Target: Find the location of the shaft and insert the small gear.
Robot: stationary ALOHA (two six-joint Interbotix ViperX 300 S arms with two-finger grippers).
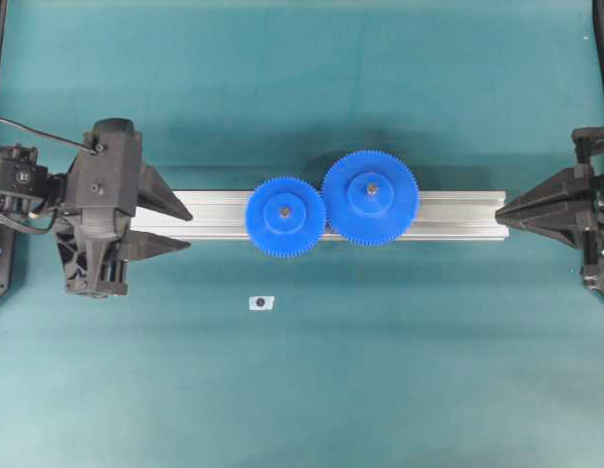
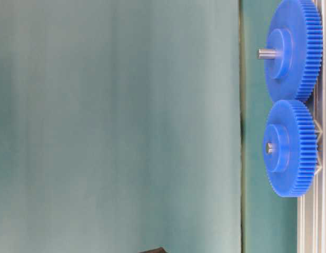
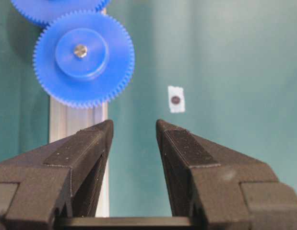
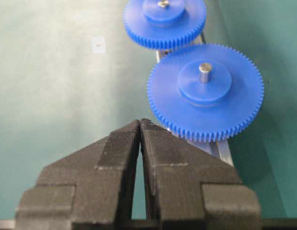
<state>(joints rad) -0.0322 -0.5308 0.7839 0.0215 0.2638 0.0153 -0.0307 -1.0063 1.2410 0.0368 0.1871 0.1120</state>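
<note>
The small gear (image 1: 285,215) lies flat on the aluminium rail (image 1: 214,207), its teeth meshing with the larger blue gear (image 1: 370,197). The grey tip of the shaft (image 3: 80,50) shows in the small gear's (image 3: 84,57) hub hole, almost flush in the table-level view (image 2: 269,148). My left gripper (image 1: 190,230) is open and empty, left of the small gear, one finger over the rail and one over the mat (image 3: 134,125). My right gripper (image 1: 498,208) is shut on nothing at the rail's right end (image 4: 140,120), just short of the larger gear (image 4: 206,91).
A small white tag with a dark dot (image 1: 261,302) lies on the green mat in front of the rail. The larger gear has its own metal pin (image 4: 204,72) sticking up through its hub. Black frame posts stand at the far left and right edges.
</note>
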